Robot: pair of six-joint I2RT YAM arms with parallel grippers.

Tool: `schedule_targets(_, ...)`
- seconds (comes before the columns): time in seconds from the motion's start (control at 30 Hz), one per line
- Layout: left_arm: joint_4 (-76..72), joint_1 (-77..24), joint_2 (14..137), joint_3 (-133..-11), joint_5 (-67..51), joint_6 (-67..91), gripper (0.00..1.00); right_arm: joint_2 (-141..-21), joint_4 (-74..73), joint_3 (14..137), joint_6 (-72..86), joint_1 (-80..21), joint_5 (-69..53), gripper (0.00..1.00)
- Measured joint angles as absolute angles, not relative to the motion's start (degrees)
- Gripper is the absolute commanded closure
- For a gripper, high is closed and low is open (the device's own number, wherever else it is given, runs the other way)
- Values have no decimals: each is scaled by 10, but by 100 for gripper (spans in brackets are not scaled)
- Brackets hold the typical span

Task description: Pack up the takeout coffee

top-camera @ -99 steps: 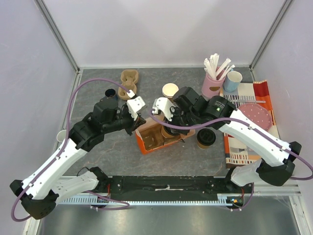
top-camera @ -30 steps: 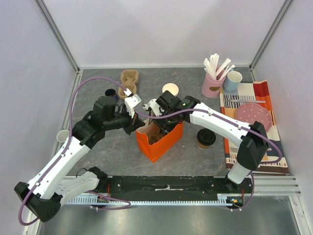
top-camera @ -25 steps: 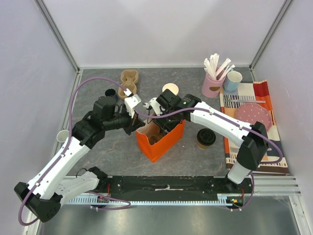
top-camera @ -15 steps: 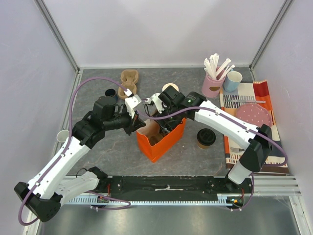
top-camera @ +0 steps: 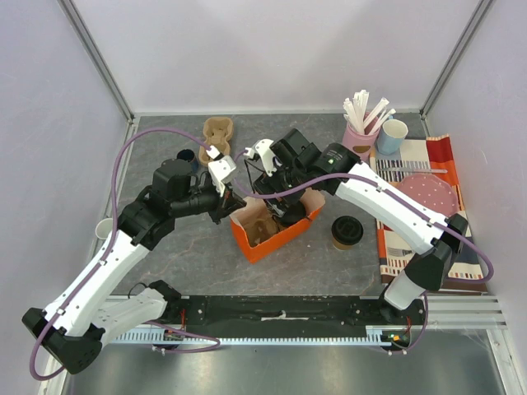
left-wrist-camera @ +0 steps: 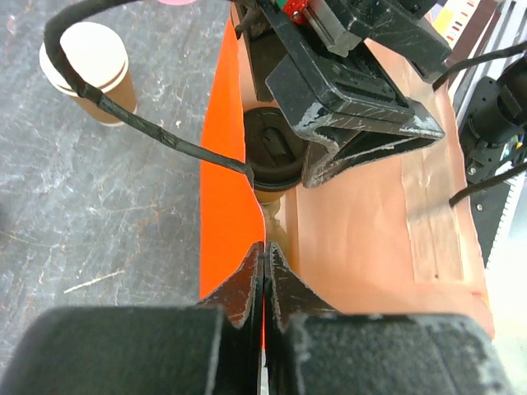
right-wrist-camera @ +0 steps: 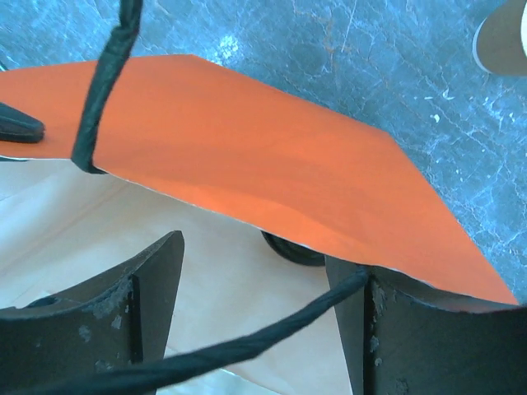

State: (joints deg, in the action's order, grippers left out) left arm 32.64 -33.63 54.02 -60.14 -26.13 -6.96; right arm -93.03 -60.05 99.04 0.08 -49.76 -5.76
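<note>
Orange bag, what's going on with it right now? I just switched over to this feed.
The left gripper is shut on the rim of the orange bag, holding its mouth open. The right gripper hangs open in the mouth, just above a lidded coffee cup that sits inside the bag. The second lidded cup stands on the table to the bag's right, not yet packed.

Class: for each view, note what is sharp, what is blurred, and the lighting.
Top external: even soft light, faint shadows, sharp throughout. Left wrist: the left gripper blurs toward the lens; orange bag and lidded cup sharp. Right wrist: the right gripper is dark, in shadow; bag edge crisp.
</note>
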Motion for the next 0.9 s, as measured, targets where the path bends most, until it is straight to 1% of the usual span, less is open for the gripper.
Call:
schedule_targets(0.27,300,-336,538,-610,-263,-72,98,-930,-613,1035,5,-498,-75,22)
schedule_targets(0.6,298,-334,537,-610,-268,-62,98,-930,-629,1039,11,-498,-87,23)
schedule_targets(0.83,319,-327,539,-597,-274,-36,98,-909,-629,978,7,-498,-89,24)
schedule_targets(0.9,323,-326,539,-590,-274,-33,98,-903,-631,961,5,-498,-91,22)
